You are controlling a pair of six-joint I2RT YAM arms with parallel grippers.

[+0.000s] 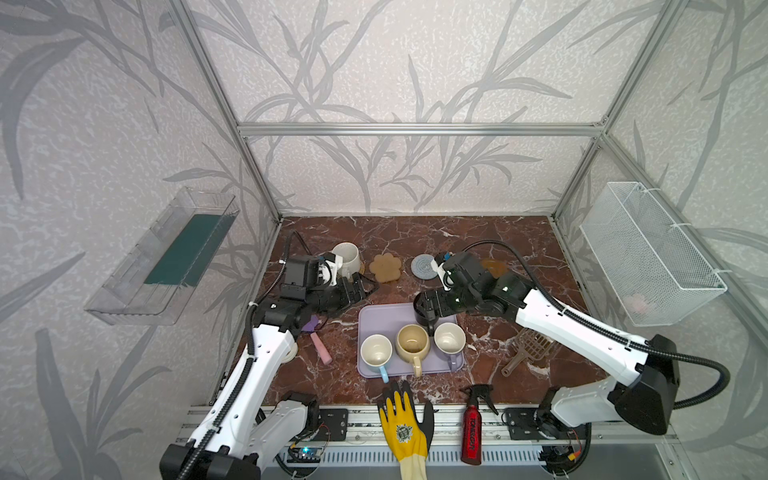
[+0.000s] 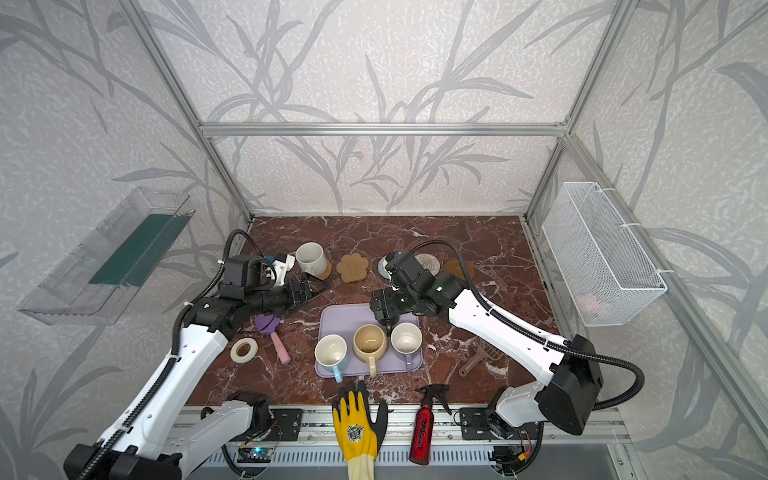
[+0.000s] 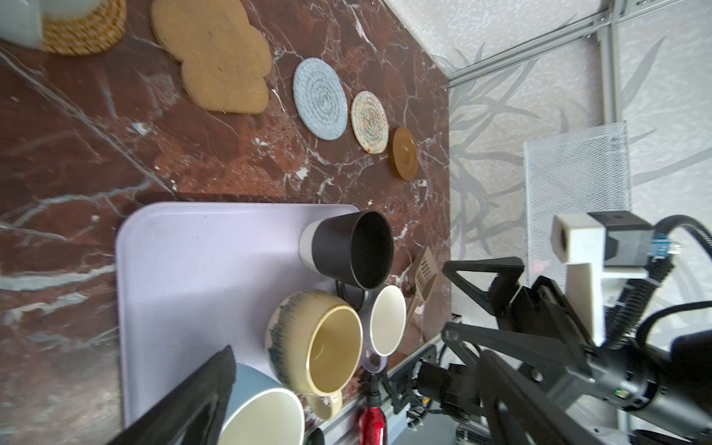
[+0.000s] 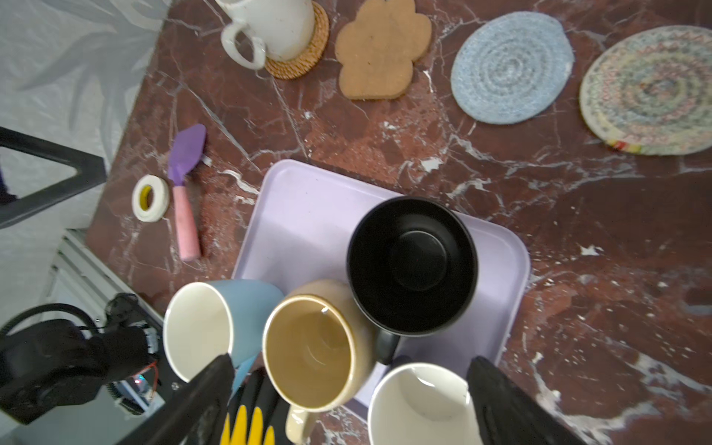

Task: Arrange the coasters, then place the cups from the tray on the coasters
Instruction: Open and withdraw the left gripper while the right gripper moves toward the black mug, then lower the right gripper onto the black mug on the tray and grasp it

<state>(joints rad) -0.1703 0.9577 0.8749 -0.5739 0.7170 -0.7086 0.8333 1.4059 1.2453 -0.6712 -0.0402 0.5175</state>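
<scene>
Tabletop (image 3: 77, 162): red-brown marble. The tray (image 3: 185, 269) carries four cups crowded at one end: black cup (image 3: 346, 246), beige cup (image 3: 319, 346), lavender cup (image 3: 387, 319), blue cup (image 3: 262, 408). Past the tray, in a row: rattan coaster (image 3: 92, 34) under a blurred white cup (image 3: 19, 19), paw coaster (image 3: 215, 57), blue-grey coaster (image 3: 320, 98), cream coaster (image 3: 369, 121), amber coaster (image 3: 405, 153). The right hand (image 3: 447, 298) hovers near the black cup, jaws apart.

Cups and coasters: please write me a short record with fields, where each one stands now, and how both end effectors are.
On a coaster: white cup, on rattan coaster
On the tray: black cup, blue cup, beige cup, lavender cup
Free coasters: paw coaster, grey-blue coaster, cream coaster, amber coaster
Left end effector: open, empty, near the white cup
Right end effector: open, empty, above the cups on the tray
</scene>
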